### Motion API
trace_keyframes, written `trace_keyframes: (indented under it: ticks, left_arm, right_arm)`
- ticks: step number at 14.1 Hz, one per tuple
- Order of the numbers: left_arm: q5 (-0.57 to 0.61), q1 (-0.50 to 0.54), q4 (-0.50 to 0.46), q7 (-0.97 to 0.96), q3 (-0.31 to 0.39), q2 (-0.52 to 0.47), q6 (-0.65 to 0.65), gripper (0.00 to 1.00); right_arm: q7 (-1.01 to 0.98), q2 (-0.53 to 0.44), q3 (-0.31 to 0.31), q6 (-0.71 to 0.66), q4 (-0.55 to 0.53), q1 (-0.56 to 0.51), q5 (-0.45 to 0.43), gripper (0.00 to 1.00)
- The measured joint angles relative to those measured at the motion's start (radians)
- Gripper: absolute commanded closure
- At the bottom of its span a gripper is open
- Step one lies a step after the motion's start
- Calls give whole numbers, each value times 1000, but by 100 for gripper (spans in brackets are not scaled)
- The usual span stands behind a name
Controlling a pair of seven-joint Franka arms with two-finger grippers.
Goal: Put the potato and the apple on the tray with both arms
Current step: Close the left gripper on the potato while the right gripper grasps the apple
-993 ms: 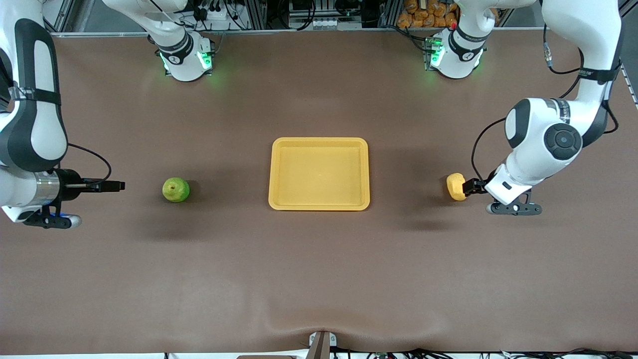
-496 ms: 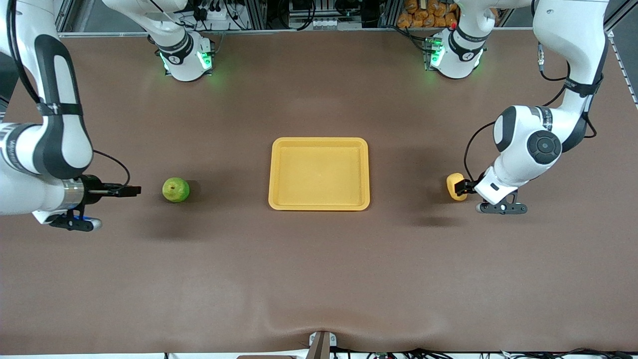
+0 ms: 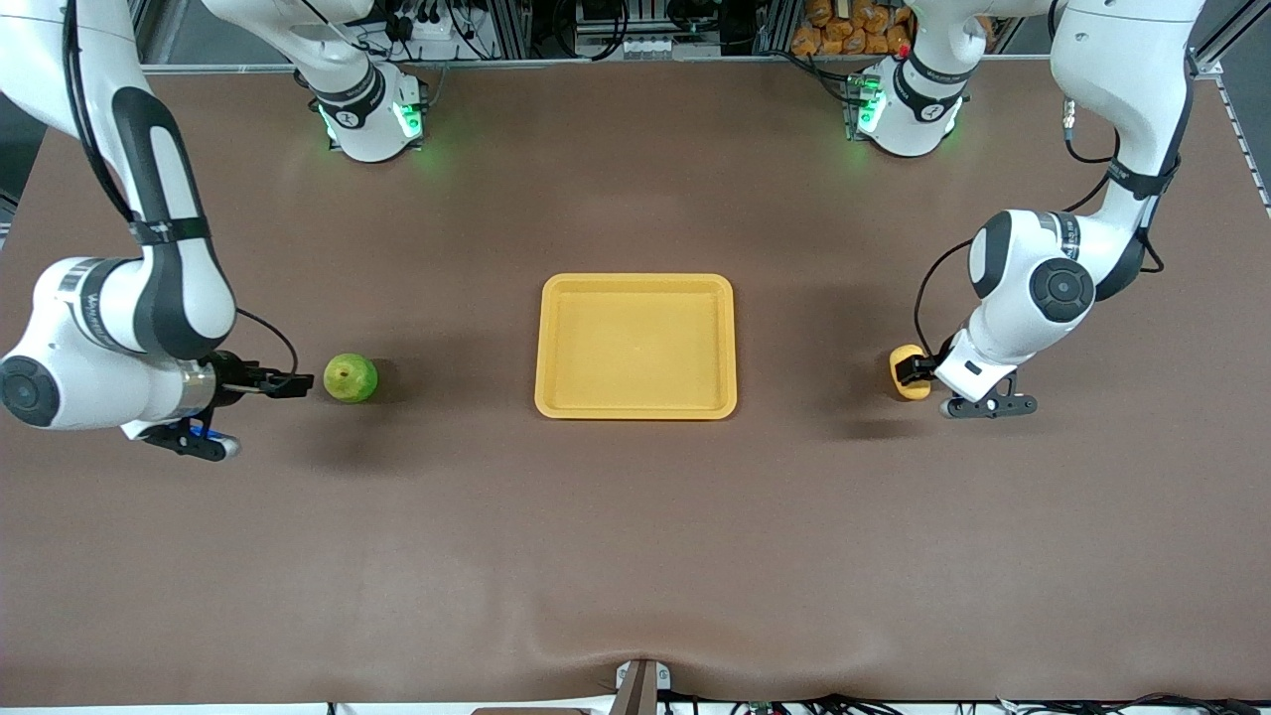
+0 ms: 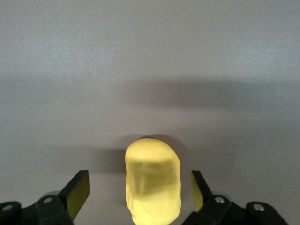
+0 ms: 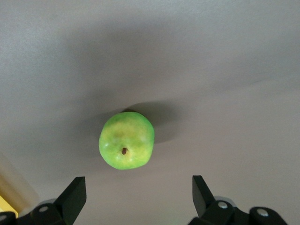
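Note:
The yellow-orange tray (image 3: 635,281) lies at the table's middle with nothing on it. The green apple (image 3: 350,377) rests on the table toward the right arm's end. My right gripper (image 3: 296,384) is well above the table, short of the apple, open and empty; in the right wrist view the apple (image 5: 126,146) sits just ahead of the gripper (image 5: 138,194), stem dimple facing the camera. The yellow potato (image 3: 904,385) rests toward the left arm's end. My left gripper (image 3: 908,368) is open above it; in the left wrist view the potato (image 4: 153,185) lies between the fingers (image 4: 77,192) with a gap on each side.
The brown table mat (image 3: 635,536) is wide and bare around the tray. The arm bases (image 3: 369,119) with green lights stand along the edge farthest from the front camera. A small clamp (image 3: 640,685) sits at the nearest edge.
The right gripper has moved toward the apple, and is still on its way down to it. The left gripper has moved down so its open fingers are now closer above the potato. Apple, potato and tray have not moved.

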Motion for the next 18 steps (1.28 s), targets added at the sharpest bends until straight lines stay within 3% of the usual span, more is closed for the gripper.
trace_keyframes:
  ticks: [9, 13, 14, 18]
  left_arm:
    - [0, 0, -18, -2, 0, 34, 39, 44]
    - [0, -3, -17, -2, -2, 40, 41, 89]
    - [0, -9, -16, -2, -2, 41, 41, 95]
    - [0, -45, -5, -2, -5, 41, 43, 100]
  right_arm:
    - [10, 14, 0, 194, -143, 38, 35, 0]
    - [13, 17, 0, 227, -167, 50, 36, 0]
    - [13, 19, 0, 241, -173, 53, 36, 0]
    - [21, 29, 0, 303, -212, 65, 36, 0]
